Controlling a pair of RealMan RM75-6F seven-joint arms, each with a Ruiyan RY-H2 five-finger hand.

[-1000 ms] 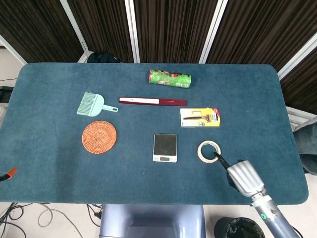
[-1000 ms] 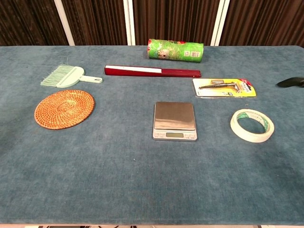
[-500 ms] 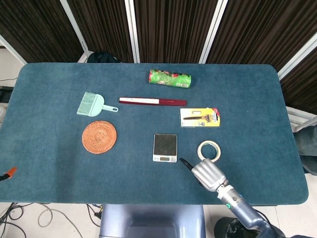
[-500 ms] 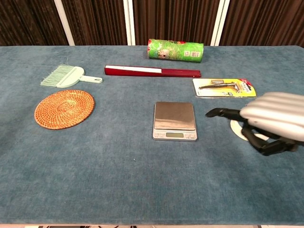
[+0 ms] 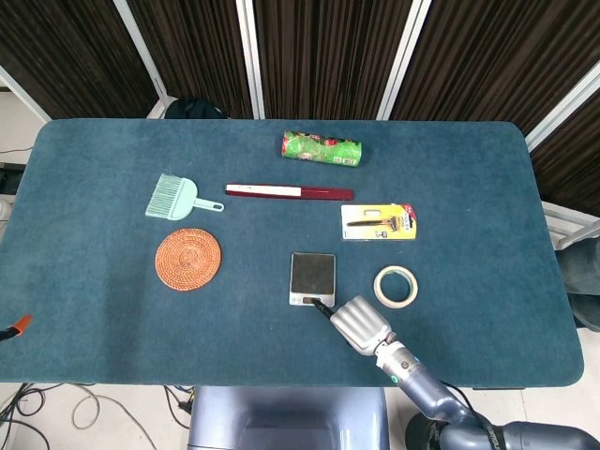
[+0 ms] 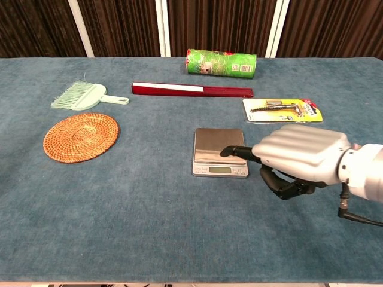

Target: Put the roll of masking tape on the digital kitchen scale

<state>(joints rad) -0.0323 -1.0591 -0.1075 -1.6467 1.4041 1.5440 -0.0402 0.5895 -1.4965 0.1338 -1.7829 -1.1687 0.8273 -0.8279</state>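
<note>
The roll of masking tape (image 5: pixel 396 286) lies flat on the blue cloth, to the right of the digital kitchen scale (image 5: pixel 312 278). The scale (image 6: pixel 219 146) has a bare steel platform. My right hand (image 5: pixel 361 323) hovers near the table's front edge, just below the gap between scale and tape, and holds nothing. In the chest view the right hand (image 6: pixel 299 158) has its fingers loosely curved underneath, and a dark fingertip (image 6: pixel 230 151) reaches over the scale's right front corner. There the hand hides the tape. Only the tip of my left hand is in sight, at the left edge of the head view.
A packaged tool (image 5: pixel 379 222) lies behind the tape. A dark red bar (image 5: pixel 289 191) and a green printed roll (image 5: pixel 322 148) sit further back. To the left are a woven coaster (image 5: pixel 188 259) and a mint hand brush (image 5: pixel 174 197).
My right hand has swept leftward from beyond the tape, past it, to the scale's front right corner. The tape has stayed where it was.
</note>
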